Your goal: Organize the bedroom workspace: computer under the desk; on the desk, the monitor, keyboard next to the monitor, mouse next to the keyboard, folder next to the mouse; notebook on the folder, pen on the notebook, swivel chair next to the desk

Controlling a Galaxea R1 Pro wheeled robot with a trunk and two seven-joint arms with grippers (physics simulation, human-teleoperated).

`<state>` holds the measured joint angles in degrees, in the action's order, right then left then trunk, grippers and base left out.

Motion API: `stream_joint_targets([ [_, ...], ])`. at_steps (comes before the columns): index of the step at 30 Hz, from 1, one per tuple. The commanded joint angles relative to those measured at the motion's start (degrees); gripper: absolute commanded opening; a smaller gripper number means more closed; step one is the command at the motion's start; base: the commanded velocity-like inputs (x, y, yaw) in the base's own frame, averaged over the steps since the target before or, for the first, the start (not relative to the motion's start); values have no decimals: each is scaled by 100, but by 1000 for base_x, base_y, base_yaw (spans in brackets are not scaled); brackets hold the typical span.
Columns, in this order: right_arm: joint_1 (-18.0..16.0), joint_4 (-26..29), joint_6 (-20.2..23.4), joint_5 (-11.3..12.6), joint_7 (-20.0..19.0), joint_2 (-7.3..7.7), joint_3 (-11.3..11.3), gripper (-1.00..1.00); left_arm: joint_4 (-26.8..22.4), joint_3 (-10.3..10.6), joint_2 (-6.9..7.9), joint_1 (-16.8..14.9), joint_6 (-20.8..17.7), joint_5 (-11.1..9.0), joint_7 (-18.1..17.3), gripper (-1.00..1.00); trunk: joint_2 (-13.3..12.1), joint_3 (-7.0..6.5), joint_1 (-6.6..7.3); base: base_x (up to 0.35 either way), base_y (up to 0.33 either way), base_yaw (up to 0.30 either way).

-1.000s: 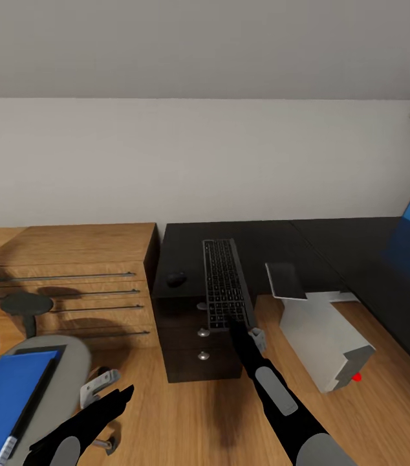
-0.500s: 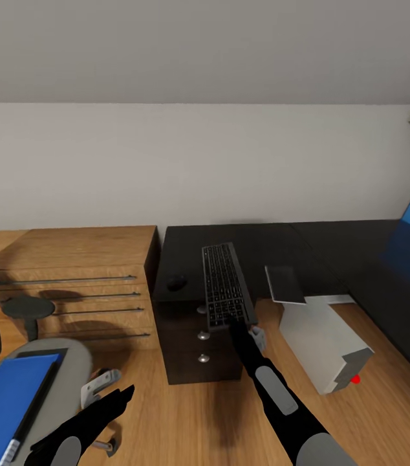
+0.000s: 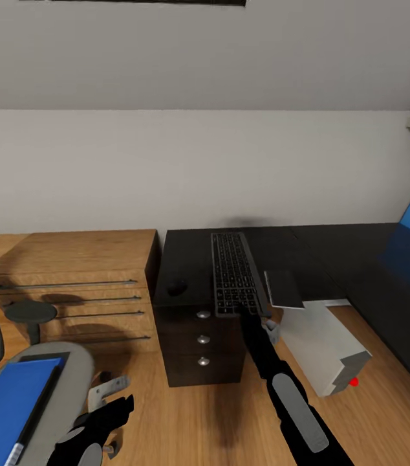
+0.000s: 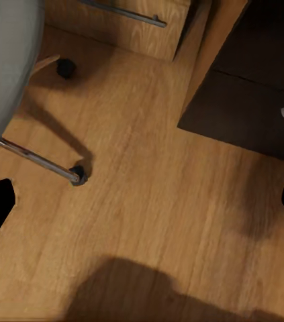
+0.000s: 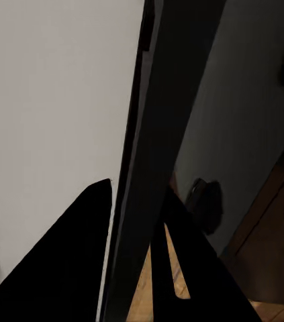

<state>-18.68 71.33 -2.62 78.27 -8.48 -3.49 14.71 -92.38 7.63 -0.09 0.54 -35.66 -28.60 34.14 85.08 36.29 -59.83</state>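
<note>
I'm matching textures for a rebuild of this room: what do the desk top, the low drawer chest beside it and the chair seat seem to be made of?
The desk top looks like matte black laminate or painted board: flat, with no visible grain. The drawer chest looks like light wood or veneer, with visible grain and thin metal-looking bar handles. The swivel chair seat looks like grey fabric upholstery: soft and dull, though the render leaves that open.
</note>
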Motion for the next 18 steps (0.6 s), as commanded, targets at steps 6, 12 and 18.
stream_joint_targets([
  [6,328,724,-23,69,142,108,7,-100,-8,84,-8,-1,4,-33,187,100,-240,-104,132,-146,-127,0],
  [12,339,765,-2,83,134,264,10,-100,-8,188,-3,-1,6,-24,204,100,-481,-212,264,-243,-210,0],
  [18,342,782,-3,99,128,404,14,-100,-8,194,-2,-1,14,-23,201,100,-721,-320,396,-248,-216,0],
])
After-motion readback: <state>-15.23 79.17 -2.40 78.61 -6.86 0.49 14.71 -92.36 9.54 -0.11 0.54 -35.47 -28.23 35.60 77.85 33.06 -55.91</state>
